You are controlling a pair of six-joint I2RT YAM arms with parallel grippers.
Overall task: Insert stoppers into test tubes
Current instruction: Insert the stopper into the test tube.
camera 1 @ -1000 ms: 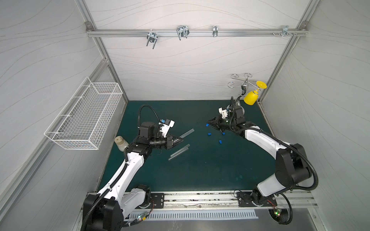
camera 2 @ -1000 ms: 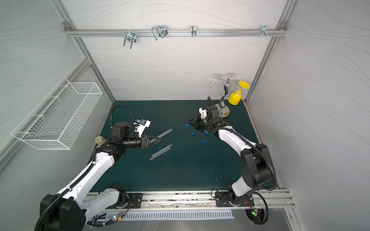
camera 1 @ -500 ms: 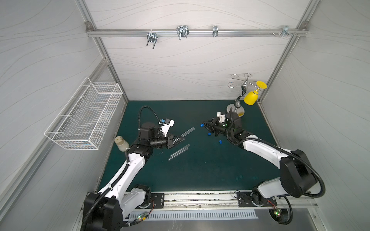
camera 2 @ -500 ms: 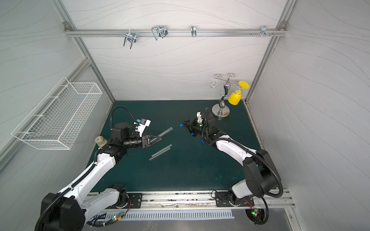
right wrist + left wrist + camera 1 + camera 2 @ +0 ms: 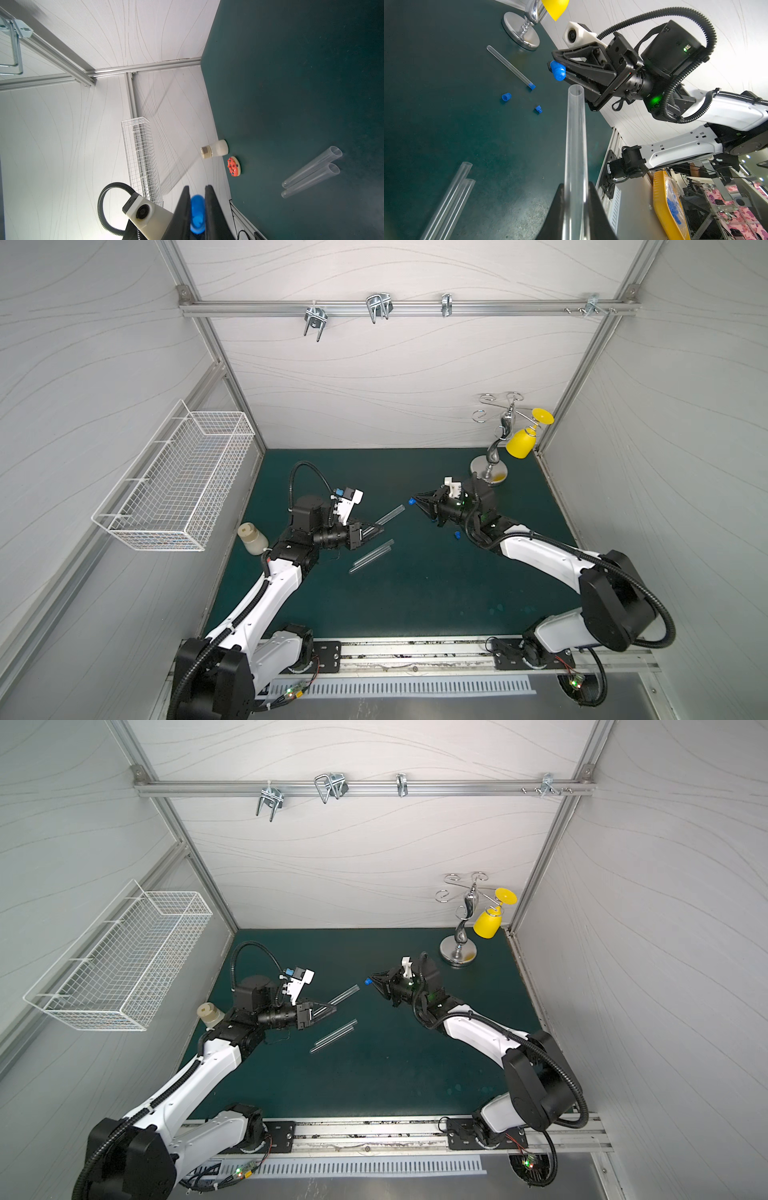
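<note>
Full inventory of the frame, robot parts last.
test tubes: 4, clear; two side by side on mat, one in left gripper, one stoppered by stand
stoppers: 4, blue; two loose on mat, one in right gripper, one plugging a tube
bottle: 1, cream-capped, mat's left edge
donut: 1, red-frosted, beside bottle
stand: 1, chrome, back right
cup: 1, yellow, hanging on stand
basket: 1, white wire, left wall
hooks: 4, metal, back rail
left gripper: shut on tube
right gripper: shut on stopper

White walls (image 5: pixel 374 377) with faint wavy lines close in a dark green mat (image 5: pixel 415 593) spread beneath both pairs of jaws. A white wire basket (image 5: pixel 178 477) hangs on the wall well to the left of the left jaws. An aluminium rail (image 5: pixel 519 306) carrying metal hooks (image 5: pixel 378 308) crosses the far wall, high above both.
</note>
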